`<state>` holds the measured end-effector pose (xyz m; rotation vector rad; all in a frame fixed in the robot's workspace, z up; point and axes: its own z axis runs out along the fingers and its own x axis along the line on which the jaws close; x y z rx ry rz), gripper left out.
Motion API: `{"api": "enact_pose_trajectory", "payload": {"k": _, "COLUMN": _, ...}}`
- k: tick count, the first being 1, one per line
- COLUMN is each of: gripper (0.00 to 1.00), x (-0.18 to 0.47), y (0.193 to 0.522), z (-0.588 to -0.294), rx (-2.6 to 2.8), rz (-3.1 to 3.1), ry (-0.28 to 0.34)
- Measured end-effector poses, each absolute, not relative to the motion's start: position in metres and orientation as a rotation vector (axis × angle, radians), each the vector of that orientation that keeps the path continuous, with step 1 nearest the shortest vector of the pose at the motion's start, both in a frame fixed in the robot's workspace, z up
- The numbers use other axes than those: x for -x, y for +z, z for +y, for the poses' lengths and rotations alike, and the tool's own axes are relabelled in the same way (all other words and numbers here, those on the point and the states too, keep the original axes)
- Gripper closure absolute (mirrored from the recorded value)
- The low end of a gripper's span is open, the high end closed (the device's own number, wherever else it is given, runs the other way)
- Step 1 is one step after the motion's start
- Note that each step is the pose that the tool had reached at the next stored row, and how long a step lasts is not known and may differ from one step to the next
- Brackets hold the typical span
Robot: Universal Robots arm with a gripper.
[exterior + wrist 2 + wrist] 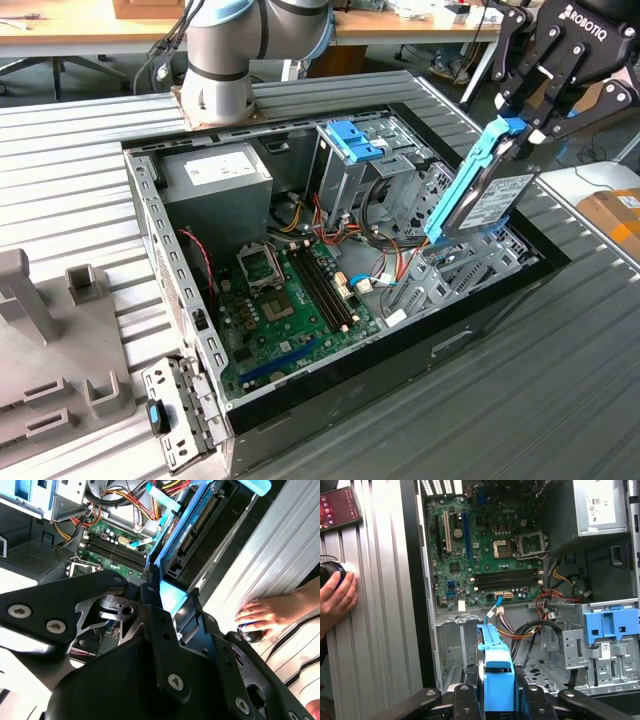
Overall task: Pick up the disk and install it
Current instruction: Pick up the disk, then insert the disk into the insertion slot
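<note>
The disk (482, 192), a grey drive with a white label in a bright blue carrier frame, hangs on edge and tilted above the open drive bay (465, 272) at the exterior view's right end of the computer case (400, 350). My gripper (528, 128) is shut on its upper end. In the first wrist view the disk's blue frame (495, 662) runs out from between the fingers of the gripper (497, 696) over the grey bay (454, 652). The second wrist view shows the disk's underside (197, 527) held in the gripper (167, 597).
Inside the case lie the green motherboard (290, 310), the grey power-supply box (215, 172), loose cables, and a tall metal cage with a blue latch (352, 140). A person's hand (335, 597) rests on the ribbed table beside the case, near a phone (340, 507). A grey fixture (40, 350) stands at the exterior view's left.
</note>
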<state>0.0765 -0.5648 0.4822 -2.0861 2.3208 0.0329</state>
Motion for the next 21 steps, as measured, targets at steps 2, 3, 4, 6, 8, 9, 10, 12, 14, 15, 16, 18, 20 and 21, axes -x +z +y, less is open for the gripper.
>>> {"api": "enact_pose_trajectory", "payload": {"k": 2, "gripper": 0.64, "x": -0.0774, "y": 0.4788, "z": -0.5652, "rx": 2.086, "rz": 2.321, "ry": 0.032}}
{"api": "enact_pose_trajectory", "payload": {"k": 3, "gripper": 0.64, "x": -0.0777, "y": 0.4765, "z": -0.5655, "rx": 2.086, "rz": 2.321, "ry": 0.032}}
{"api": "enact_pose_trajectory", "payload": {"k": 4, "gripper": 0.64, "x": -0.0779, "y": 0.4751, "z": -0.5658, "rx": 2.086, "rz": 2.321, "ry": 0.033}}
{"api": "enact_pose_trajectory", "payload": {"k": 6, "gripper": 0.64, "x": -0.078, "y": 0.4751, "z": -0.566, "rx": 2.086, "rz": 2.321, "ry": 0.033}}
{"api": "enact_pose_trajectory", "payload": {"k": 8, "gripper": 0.64, "x": -0.078, "y": 0.4763, "z": -0.5661, "rx": 2.086, "rz": 2.32, "ry": 0.034}}
{"api": "enact_pose_trajectory", "payload": {"k": 9, "gripper": 0.64, "x": -0.078, "y": 0.477, "z": -0.5661, "rx": 2.086, "rz": 2.32, "ry": 0.034}}
{"api": "enact_pose_trajectory", "payload": {"k": 10, "gripper": 0.64, "x": -0.078, "y": 0.4775, "z": -0.5661, "rx": 2.086, "rz": 2.32, "ry": 0.034}}
{"api": "enact_pose_trajectory", "payload": {"k": 12, "gripper": 0.64, "x": -0.078, "y": 0.4777, "z": -0.5685, "rx": 2.086, "rz": 2.32, "ry": 0.034}}
{"api": "enact_pose_trajectory", "payload": {"k": 14, "gripper": 0.64, "x": -0.078, "y": 0.4777, "z": -0.5683, "rx": 2.084, "rz": 2.318, "ry": 0.039}}
{"api": "enact_pose_trajectory", "payload": {"k": 15, "gripper": 0.64, "x": -0.078, "y": 0.4777, "z": -0.5676, "rx": 2.083, "rz": 2.318, "ry": 0.04}}
{"api": "enact_pose_trajectory", "payload": {"k": 16, "gripper": 0.64, "x": -0.078, "y": 0.4779, "z": -0.5663, "rx": 2.083, "rz": 2.318, "ry": 0.04}}
{"api": "enact_pose_trajectory", "payload": {"k": 18, "gripper": 0.64, "x": -0.078, "y": 0.4794, "z": -0.5648, "rx": 2.083, "rz": 2.318, "ry": 0.04}}
{"api": "enact_pose_trajectory", "payload": {"k": 20, "gripper": 0.64, "x": -0.0779, "y": 0.482, "z": -0.5613, "rx": 2.083, "rz": 2.318, "ry": 0.04}}
{"api": "enact_pose_trajectory", "payload": {"k": 21, "gripper": 0.64, "x": -0.078, "y": 0.4822, "z": -0.5599, "rx": 2.083, "rz": 2.318, "ry": 0.04}}
